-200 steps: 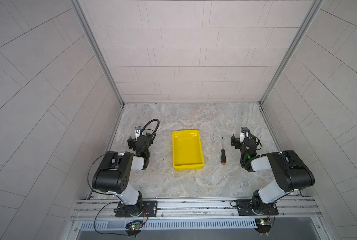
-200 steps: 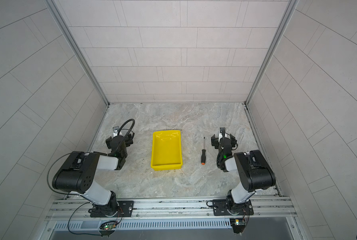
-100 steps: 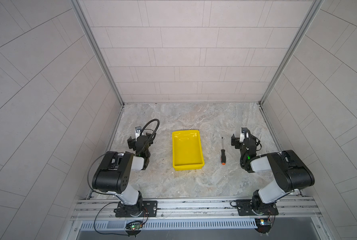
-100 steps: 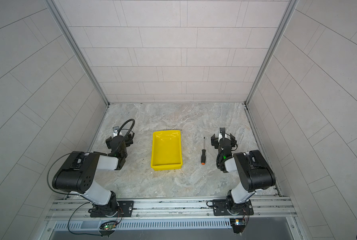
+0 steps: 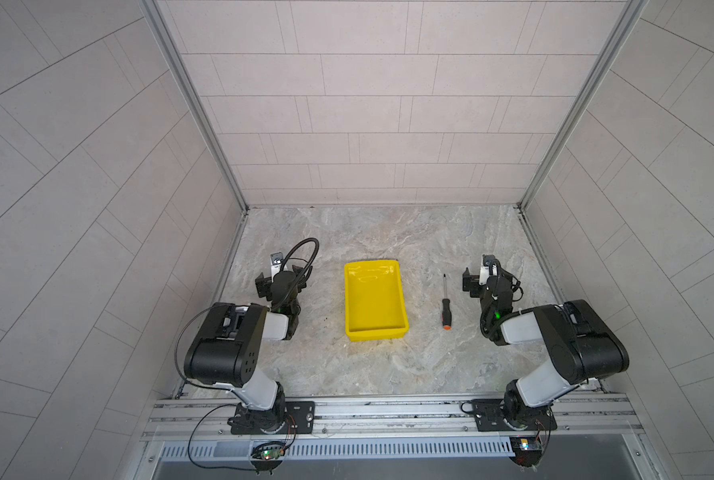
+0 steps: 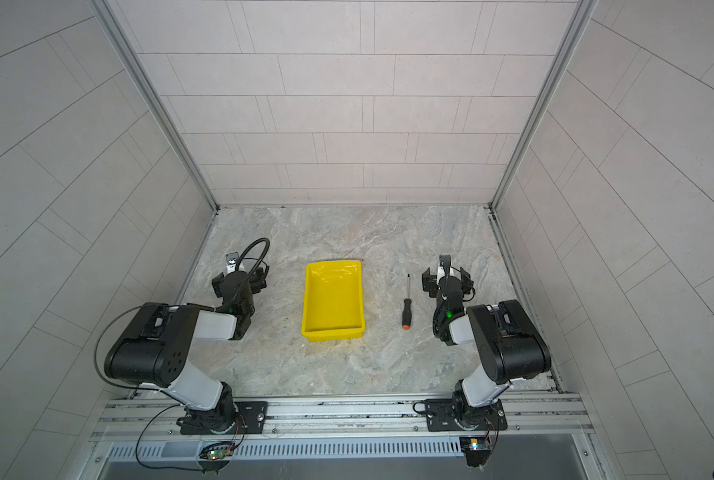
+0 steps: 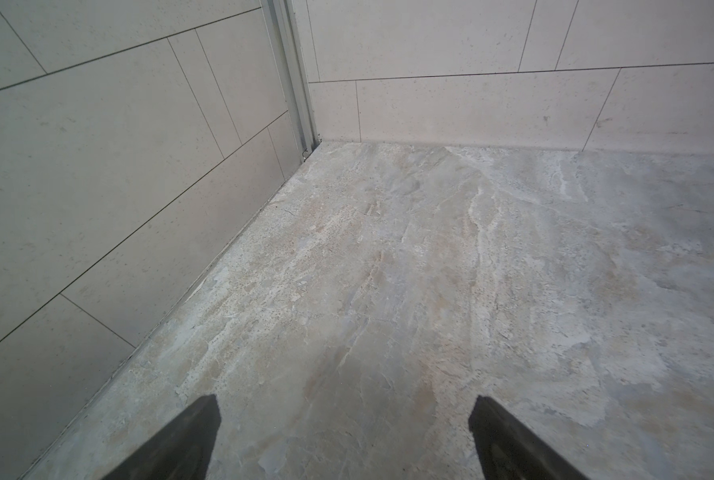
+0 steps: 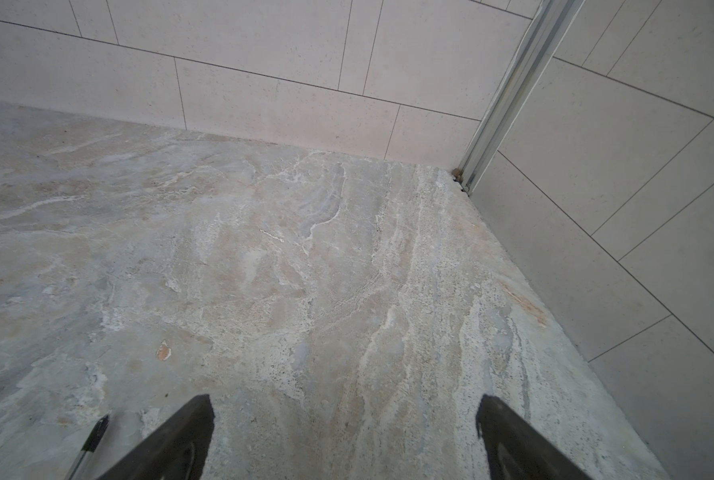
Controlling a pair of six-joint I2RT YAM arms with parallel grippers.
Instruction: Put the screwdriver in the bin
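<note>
Yellow bin (image 5: 374, 299): both top views; empty, middle of bench (image 5: 388, 374).
Screwdriver (image 5: 446, 305): flat on bench, right of bin, apart; likely a right-side pick.
Left claw (image 7: 343, 440): left wrist view; wide open, empty.
Right claw (image 8: 343, 440): right wrist view; wide open, empty, screwdriver tip just beside.

We take this for a robot test cell in a lab, not a home or a shop. Three walls (image 5: 380, 124) of pale panels close in a stone-patterned table top (image 5: 388, 365), and bare metal corner posts (image 5: 193, 104) join them. Two robot arms (image 5: 222, 345) are bolted to a metal rail (image 5: 388, 409) along the front edge, and a small lit circuit board (image 5: 268, 454) hangs below it.
</note>
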